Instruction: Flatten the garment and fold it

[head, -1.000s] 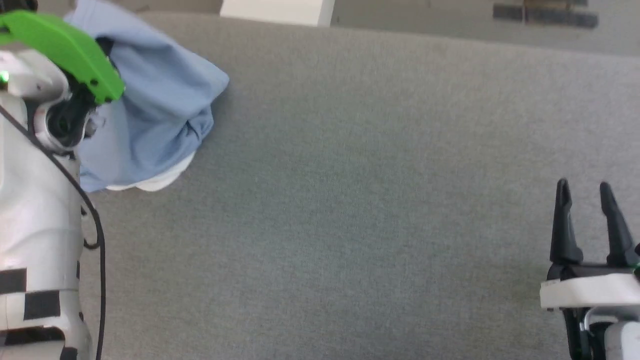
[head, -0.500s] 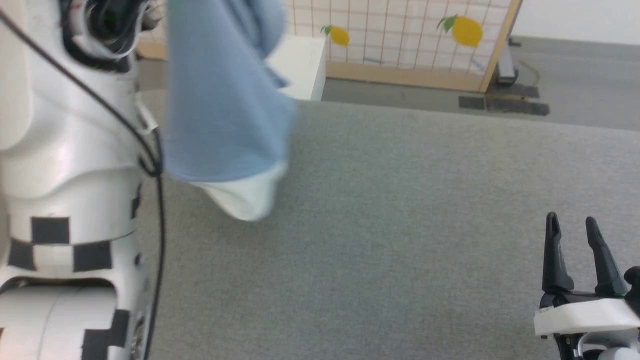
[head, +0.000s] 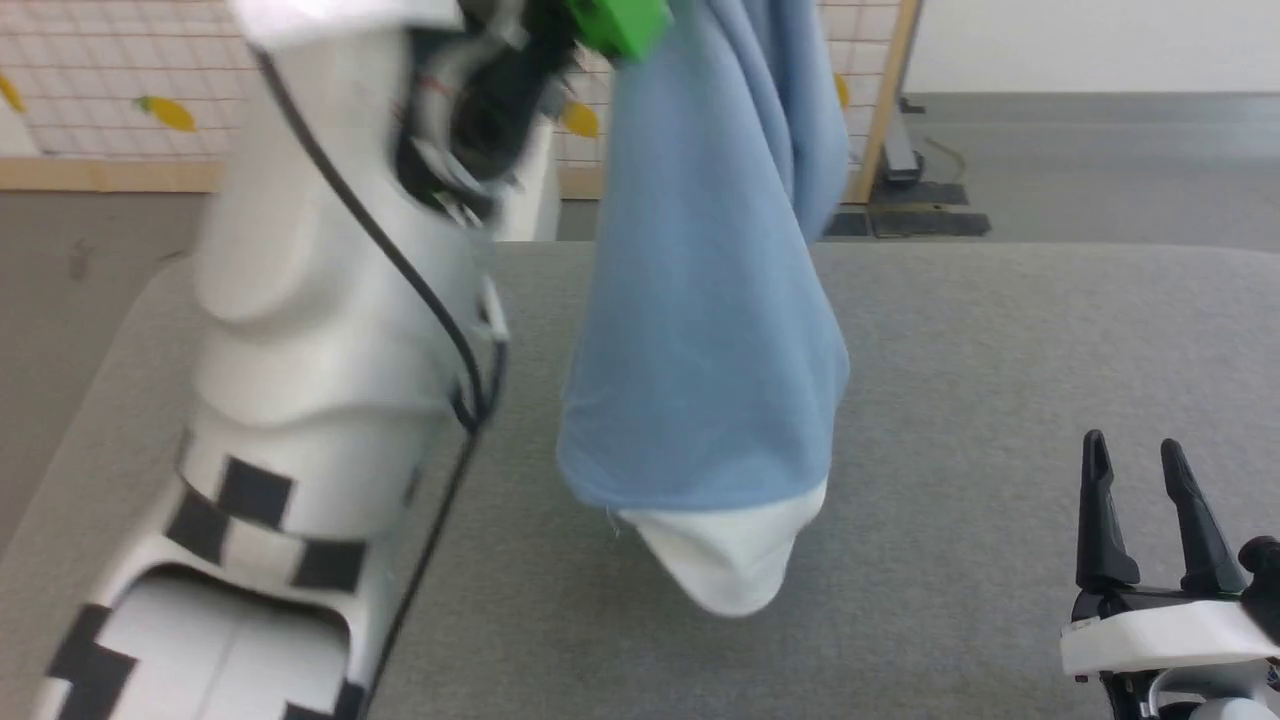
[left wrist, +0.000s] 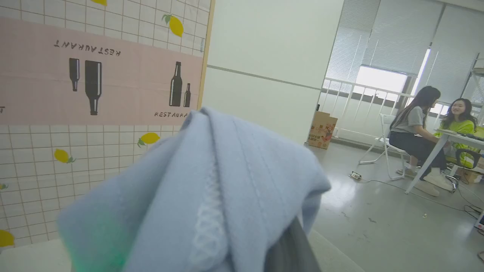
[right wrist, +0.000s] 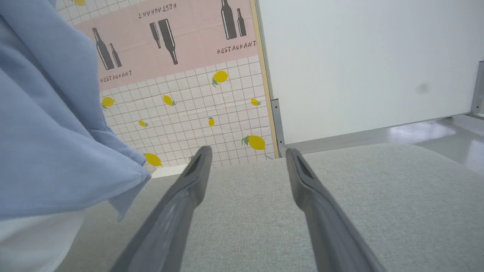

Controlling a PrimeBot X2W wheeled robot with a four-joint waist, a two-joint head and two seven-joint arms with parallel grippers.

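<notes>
Left jaws clutch the dangling garment (head: 700, 350) from an arm (head: 330, 250) held high; right jaws sit parted, low.

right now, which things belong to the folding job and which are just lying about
Job: light blue soft polo shirt, hanging; grey fabric table; open right gripper.
Lying about: lemon-print tiled screen; brown cardboard box; white chair.

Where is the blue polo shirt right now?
In the head view the polo shirt hangs at centre from the raised left gripper, above the grey table, left of the open right gripper.
</notes>
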